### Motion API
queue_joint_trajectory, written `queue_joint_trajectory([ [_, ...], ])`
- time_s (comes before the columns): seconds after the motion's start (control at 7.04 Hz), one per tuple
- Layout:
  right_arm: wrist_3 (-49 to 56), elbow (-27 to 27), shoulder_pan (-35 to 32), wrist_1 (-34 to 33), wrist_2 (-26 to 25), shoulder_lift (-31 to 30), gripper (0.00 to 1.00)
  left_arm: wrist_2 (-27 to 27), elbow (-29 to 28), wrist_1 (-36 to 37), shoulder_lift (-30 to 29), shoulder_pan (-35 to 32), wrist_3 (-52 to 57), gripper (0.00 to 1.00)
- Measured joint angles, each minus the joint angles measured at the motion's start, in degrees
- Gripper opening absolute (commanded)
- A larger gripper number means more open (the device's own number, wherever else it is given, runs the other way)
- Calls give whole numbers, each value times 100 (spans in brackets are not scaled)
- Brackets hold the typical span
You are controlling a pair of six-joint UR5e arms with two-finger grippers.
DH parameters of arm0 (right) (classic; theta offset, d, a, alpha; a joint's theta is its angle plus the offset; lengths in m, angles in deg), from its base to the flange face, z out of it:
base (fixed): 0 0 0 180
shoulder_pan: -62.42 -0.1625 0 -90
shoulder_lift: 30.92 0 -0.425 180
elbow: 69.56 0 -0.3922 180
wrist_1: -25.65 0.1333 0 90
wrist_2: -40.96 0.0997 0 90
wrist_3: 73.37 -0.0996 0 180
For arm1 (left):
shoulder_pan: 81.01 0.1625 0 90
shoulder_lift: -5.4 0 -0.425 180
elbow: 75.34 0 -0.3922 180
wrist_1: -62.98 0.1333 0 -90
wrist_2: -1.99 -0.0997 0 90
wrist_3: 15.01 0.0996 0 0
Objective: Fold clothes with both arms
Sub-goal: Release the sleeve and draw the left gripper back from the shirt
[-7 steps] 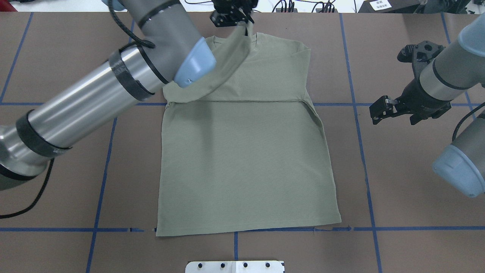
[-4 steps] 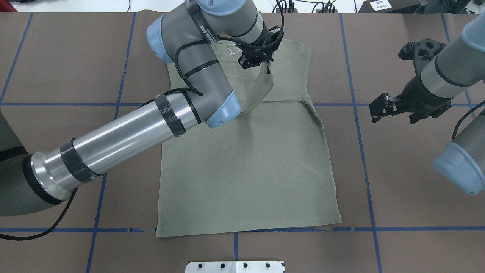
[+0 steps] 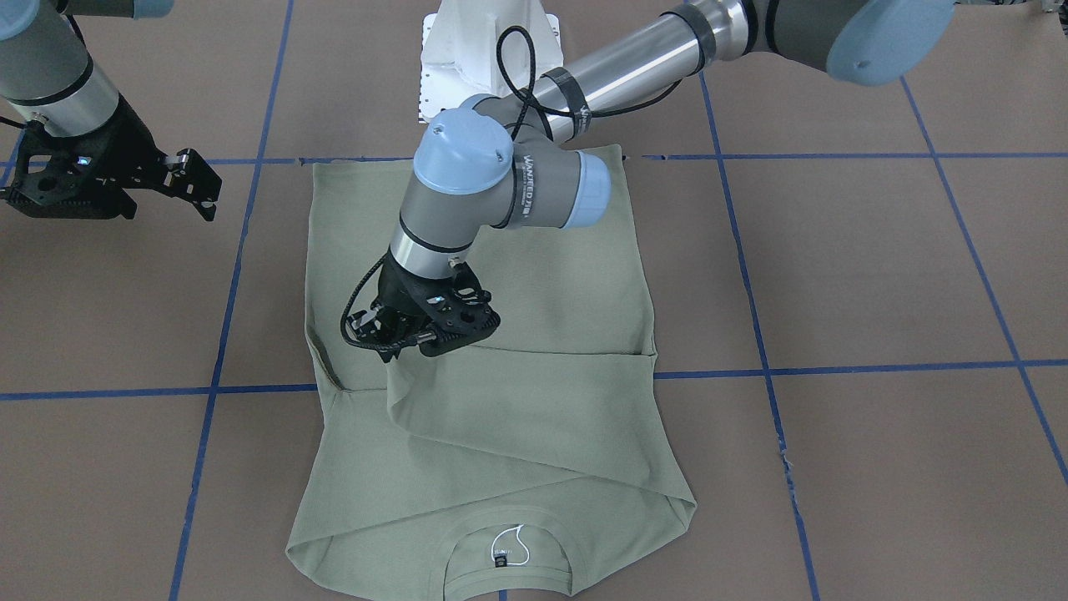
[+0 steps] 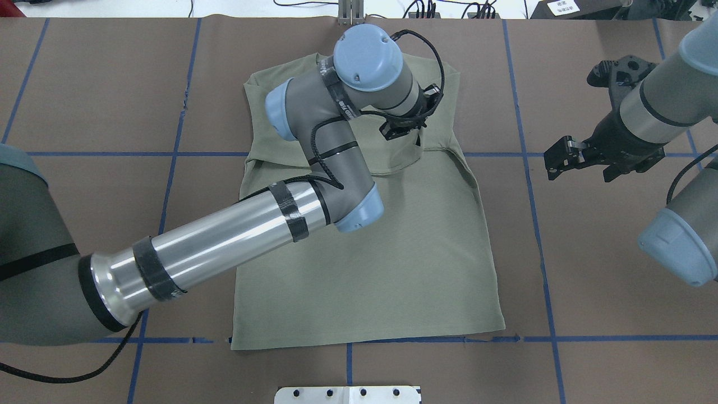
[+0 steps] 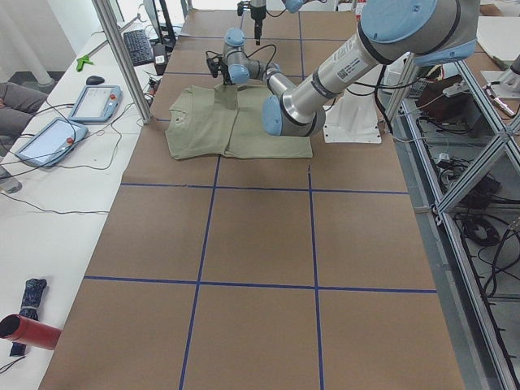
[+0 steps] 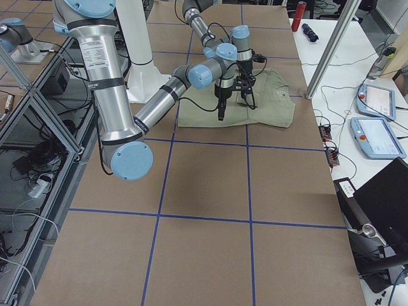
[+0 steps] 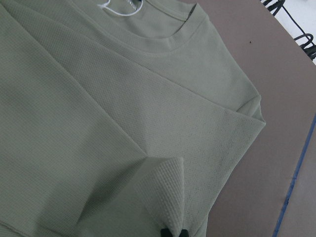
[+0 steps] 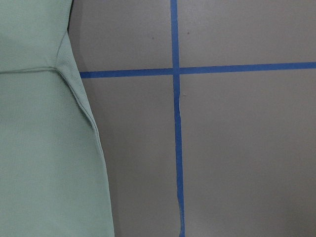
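The sage-green shirt lies flat on the table, collar at the far edge, and also shows in the front view. Its neck label with white string shows in the collar. My left gripper is shut on the end of a sleeve folded slantwise across the chest. In the left wrist view, the black fingertips pinch a fabric fold. My right gripper is open and empty, hovering over bare table to the right of the shirt; it also shows in the front view.
Blue tape lines grid the brown table. The white base plate sits at the near edge. Tablets and cables lie on a side bench beyond the far edge. A metal post stands near the shirt's far side.
My left gripper has carried the sleeve end from beyond the collar toward me and to the right, lowering it across the chest. The right arm has hardly moved.
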Motion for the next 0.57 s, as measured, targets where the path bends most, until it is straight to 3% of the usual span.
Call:
queue_joint_trajectory([
  [0.28,0,2,-5,0,6,68,100,-280,-370,-295,-361,129,82,100],
  [0.57,-4,2,-6,4,2,94,100,-430,-400,-415,-331,119,431,100],
])
